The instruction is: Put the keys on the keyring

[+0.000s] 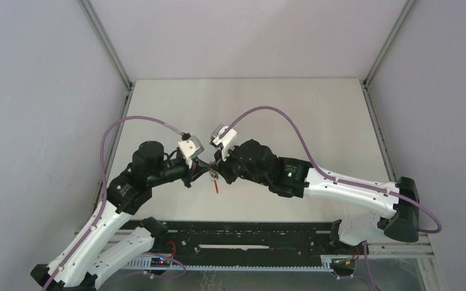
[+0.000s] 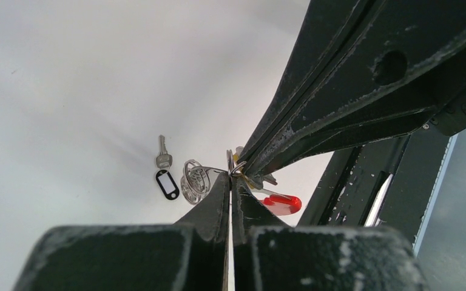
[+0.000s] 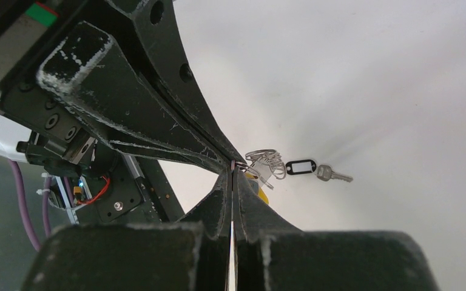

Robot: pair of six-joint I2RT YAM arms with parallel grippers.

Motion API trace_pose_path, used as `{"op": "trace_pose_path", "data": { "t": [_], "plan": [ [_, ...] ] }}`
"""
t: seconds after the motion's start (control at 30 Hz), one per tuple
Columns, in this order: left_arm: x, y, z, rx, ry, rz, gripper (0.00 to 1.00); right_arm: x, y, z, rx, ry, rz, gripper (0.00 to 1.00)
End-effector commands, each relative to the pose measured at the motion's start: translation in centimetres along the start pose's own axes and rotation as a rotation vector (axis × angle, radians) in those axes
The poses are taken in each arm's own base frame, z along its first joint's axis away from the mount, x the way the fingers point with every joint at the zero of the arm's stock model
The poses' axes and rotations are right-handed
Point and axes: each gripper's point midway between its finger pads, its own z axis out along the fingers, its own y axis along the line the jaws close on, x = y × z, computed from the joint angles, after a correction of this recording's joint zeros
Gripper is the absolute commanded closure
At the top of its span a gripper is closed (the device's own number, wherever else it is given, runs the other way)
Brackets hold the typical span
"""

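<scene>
Left fingers [image 2: 213, 203] closed, pinching keyring [image 2: 195, 180] ring; right fingers [image 3: 215, 200] closed at same spot. Yellow-tag key [image 3: 260, 191] at pinch, seemingly mid-threading; black-tag key [image 2: 167, 182] just beside rings, attachment unclear.

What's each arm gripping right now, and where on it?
Both hold the keyring by its silver wire rings: left gripper and right gripper pinch them tip to tip; the red band is not gripped.
</scene>
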Motion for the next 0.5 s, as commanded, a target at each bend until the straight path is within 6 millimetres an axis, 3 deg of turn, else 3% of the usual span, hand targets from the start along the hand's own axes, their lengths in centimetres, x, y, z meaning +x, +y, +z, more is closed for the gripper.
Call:
{"op": "trace_pose_path", "data": {
  "t": [0.0,0.47],
  "plan": [
    [-1.4,-0.6,0.0,0.03,-0.057,0.024,1.0,-2.7,0.7,-0.1,-0.002,-0.069,0.044,1.0],
    [-2.2,-1.4,-0.6,0.073,-0.102,0.118,1.0,-2.5,-0.7,-0.1,0.028,-0.05,0.179,1.0]
  ]
}}
